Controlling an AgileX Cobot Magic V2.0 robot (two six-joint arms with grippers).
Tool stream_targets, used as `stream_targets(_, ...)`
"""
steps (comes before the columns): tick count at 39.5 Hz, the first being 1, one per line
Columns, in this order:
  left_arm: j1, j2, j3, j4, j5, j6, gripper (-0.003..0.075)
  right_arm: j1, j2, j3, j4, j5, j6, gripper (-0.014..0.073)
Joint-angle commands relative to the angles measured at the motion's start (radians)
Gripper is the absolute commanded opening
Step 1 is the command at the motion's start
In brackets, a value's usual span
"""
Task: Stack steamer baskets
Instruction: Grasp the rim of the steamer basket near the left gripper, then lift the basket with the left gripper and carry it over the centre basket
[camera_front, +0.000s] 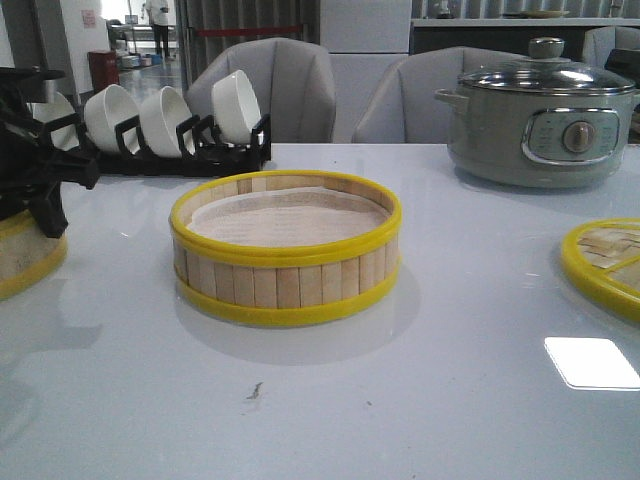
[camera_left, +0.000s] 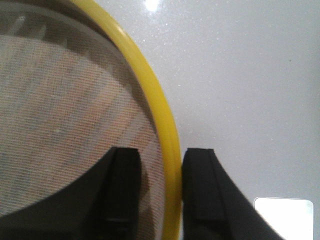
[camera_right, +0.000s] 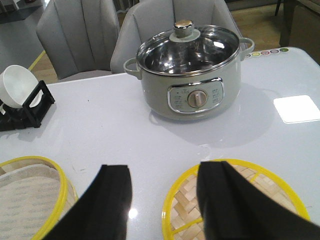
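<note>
One steamer basket (camera_front: 285, 250) stands in the middle of the table, with pale slat walls, yellow hoops and a whitish liner; it also shows in the right wrist view (camera_right: 25, 200). A second steamer basket (camera_front: 22, 258) sits at the table's left edge, mostly cut off. My left gripper (camera_front: 40, 180) is over it. In the left wrist view my left gripper (camera_left: 162, 155) is open and straddles this basket's yellow rim (camera_left: 167, 130), one finger over the liner, the other outside against the rim. My right gripper (camera_right: 162, 200) is open and empty above the table.
A flat woven lid (camera_front: 605, 262) with a yellow rim lies at the right, partly under my right finger (camera_right: 180, 210). An electric pot (camera_front: 540, 120) stands at the back right. A black rack of white bowls (camera_front: 170, 125) stands at the back left.
</note>
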Motion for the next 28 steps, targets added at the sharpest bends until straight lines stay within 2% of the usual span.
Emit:
stream_targets(1,-0.007,-0.055,-0.031,-0.003,-0.032,-0.009,0.0087,0.002,-0.001,-0.038,-0.003,-0.088,-0.002,0.0423)
stream_targets(9,-0.038,-0.119,-0.051,-0.024,-0.024,-0.009,0.0089,0.002,-0.001,-0.038,-0.003,-0.088,-0.002,0.0423)
stream_targets(17,-0.106,-0.194,-0.14,-0.022,0.007,-0.009,0.0089,0.002,-0.001,-0.038,-0.003,-0.088,-0.002,0.0423)
stream_targets(23,-0.19,-0.208,-0.235,-0.022,0.082,-0.009,0.0089,0.002,-0.001,-0.038,-0.003,-0.088,-0.002,0.0423)
stream_targets(28,-0.286,-0.208,-0.278,-0.023,0.09,-0.009,0.0089,0.002,-0.001,-0.038,-0.003,-0.088,-0.002,0.0423)
